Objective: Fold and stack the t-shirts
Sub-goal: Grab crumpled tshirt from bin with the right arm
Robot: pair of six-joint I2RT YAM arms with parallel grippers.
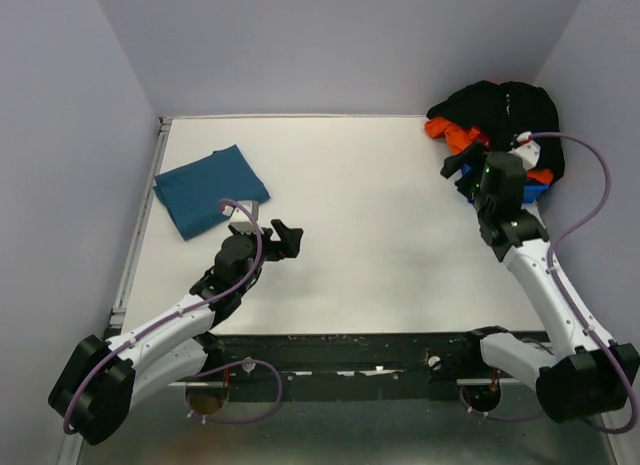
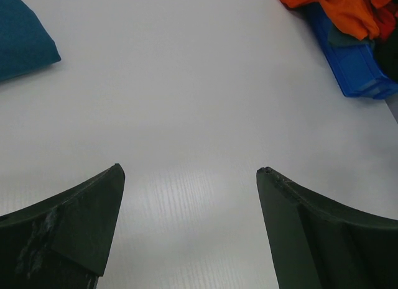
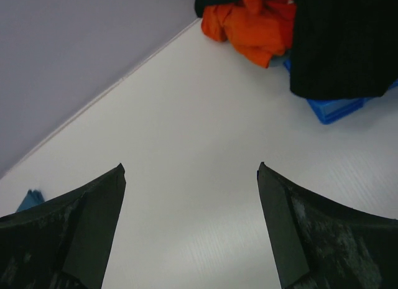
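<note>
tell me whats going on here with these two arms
Two robot arms are partway through folding and stacking t-shirts. A teal shirt lies folded at the table's far left. In the far right corner, black cloth and orange cloth are heaped over a blue bin. The right gripper is open and empty right beside that heap. The left gripper is open over bare table near the teal shirt, holding nothing.
</note>
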